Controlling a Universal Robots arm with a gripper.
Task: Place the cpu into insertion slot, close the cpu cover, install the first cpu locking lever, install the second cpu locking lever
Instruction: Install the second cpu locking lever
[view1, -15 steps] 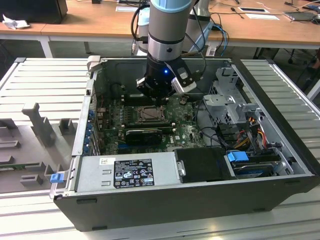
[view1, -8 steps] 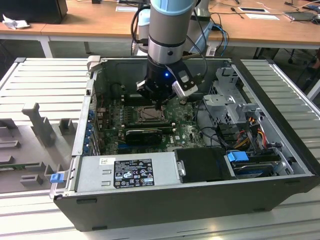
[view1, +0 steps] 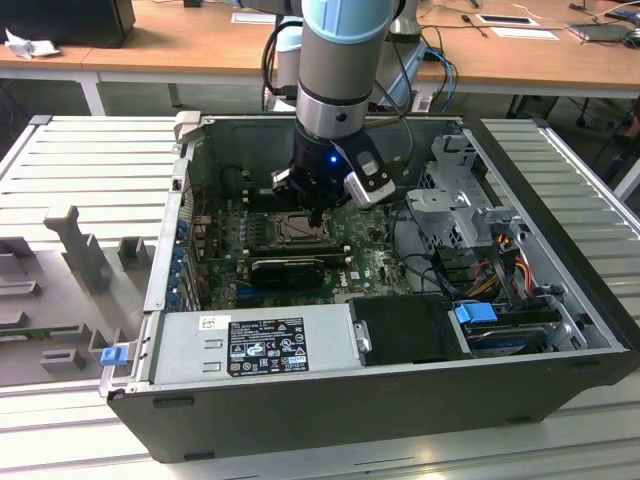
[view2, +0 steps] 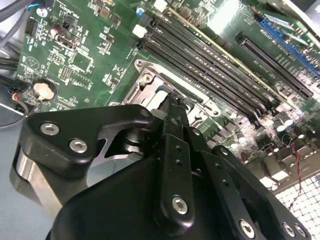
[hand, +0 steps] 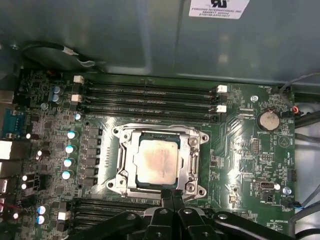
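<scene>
A: So, going from the exterior view's left: grey foam tray (view1: 60, 270) on the bench, then the open computer case (view1: 330, 400), with the arm reaching down into it.

B: And the cpu (hand: 156, 161)?

A: In the first wrist view it lies flat in the insertion slot (hand: 131, 186), with the cpu cover (hand: 190, 152) framing it all round. The cover looks down, though I can't tell whether it is latched.

B: The gripper (hand: 172, 196)?

A: Its fingers are pressed together with nothing between them, tips at the socket's edge nearest the camera. In the second wrist view the tips sit just over the frame.

B: Risks?

A: I'd judge the closed tips could slip off the thin metal and scrape the motherboard (hand: 240, 165), or press the cover unevenly and stress the chip.

B: Counts?

A: One cpu, one socket, one cover. Four memory slots (hand: 145, 100) on the far side, more at the near side, partly hidden. One coin battery (hand: 267, 120).
</scene>
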